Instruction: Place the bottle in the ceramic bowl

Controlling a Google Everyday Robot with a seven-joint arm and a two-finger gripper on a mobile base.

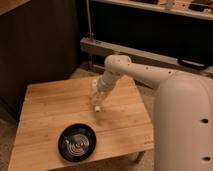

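Note:
The black ceramic bowl [77,143] with pale rings inside sits on the front part of the wooden table [45,110]. My gripper [97,98] points down over the middle of the table, behind and to the right of the bowl. It is shut on the bottle [97,104], a small slim clear thing hanging down from the fingertips just above the tabletop. The bottle's cap end is white and points down.
My white arm reaches in from the right, with its big white body [182,125] beside the table's right edge. A metal rail and dark shelving [150,55] stand behind the table. A dark wooden panel [35,45] stands at the back left.

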